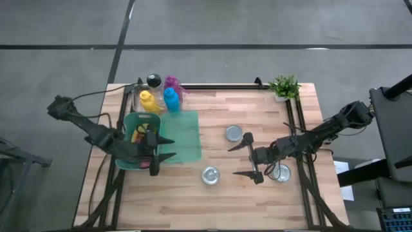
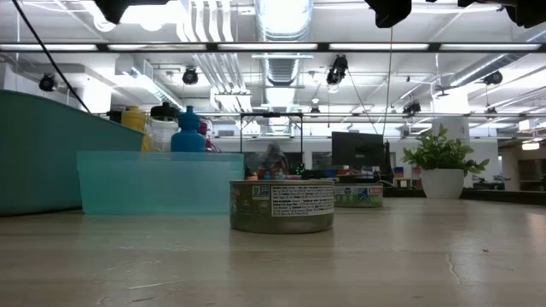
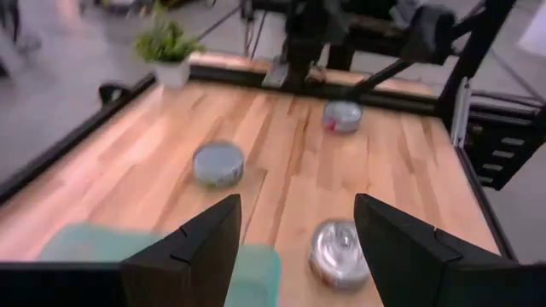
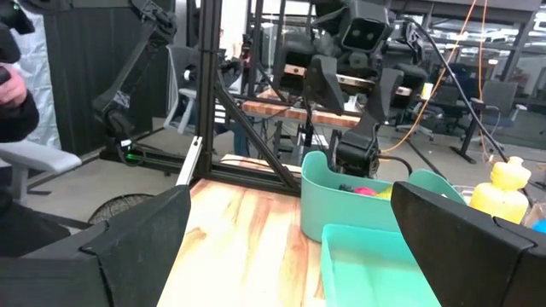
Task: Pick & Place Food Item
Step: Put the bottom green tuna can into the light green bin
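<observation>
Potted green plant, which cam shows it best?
The low view: the small potted green plant in its white pot stands whole and sharp at the right. The high view shows only its leafy top at the table's far right corner, the left wrist view a blurred plant, the right wrist view nothing.

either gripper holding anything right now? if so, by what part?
Nothing is held. The left gripper hangs open by the green bin, its jaws empty. The right gripper is open above the table among the cans, empty too.
</observation>
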`<state>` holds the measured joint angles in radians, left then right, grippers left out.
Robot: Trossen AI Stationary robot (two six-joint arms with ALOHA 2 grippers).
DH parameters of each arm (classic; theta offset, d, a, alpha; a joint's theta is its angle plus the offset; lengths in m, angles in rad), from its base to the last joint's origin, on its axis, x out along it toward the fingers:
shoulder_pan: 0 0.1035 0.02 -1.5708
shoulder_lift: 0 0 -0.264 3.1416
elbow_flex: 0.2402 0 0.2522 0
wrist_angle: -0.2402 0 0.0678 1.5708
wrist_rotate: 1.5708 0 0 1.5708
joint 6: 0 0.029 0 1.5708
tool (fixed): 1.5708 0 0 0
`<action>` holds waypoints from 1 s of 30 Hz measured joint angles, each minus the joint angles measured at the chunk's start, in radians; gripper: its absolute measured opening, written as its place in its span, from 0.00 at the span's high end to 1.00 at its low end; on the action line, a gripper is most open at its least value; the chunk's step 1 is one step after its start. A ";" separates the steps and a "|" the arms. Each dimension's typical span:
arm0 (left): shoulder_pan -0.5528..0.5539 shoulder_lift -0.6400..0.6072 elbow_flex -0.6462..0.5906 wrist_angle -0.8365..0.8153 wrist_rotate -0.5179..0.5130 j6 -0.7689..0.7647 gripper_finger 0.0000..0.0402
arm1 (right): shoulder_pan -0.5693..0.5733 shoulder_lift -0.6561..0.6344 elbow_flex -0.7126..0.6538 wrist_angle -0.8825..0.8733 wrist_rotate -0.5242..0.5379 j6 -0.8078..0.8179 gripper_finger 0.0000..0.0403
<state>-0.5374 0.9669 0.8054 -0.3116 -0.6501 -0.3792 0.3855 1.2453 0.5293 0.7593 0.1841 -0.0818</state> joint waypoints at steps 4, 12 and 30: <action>0.105 0.020 -0.069 0.210 0.100 0.126 0.42 | 0.000 0.000 0.000 0.000 0.000 0.000 0.01; 0.399 0.087 -0.108 0.397 0.377 0.225 0.42 | 0.000 0.000 0.000 0.000 0.000 0.000 0.01; 0.535 0.137 -0.130 0.555 0.721 0.390 0.57 | 0.000 0.000 0.000 0.000 0.000 0.000 0.01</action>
<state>-0.0021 1.1038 0.6757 0.2433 0.0711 0.0111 0.3855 1.2453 0.5293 0.7593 0.1841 -0.0818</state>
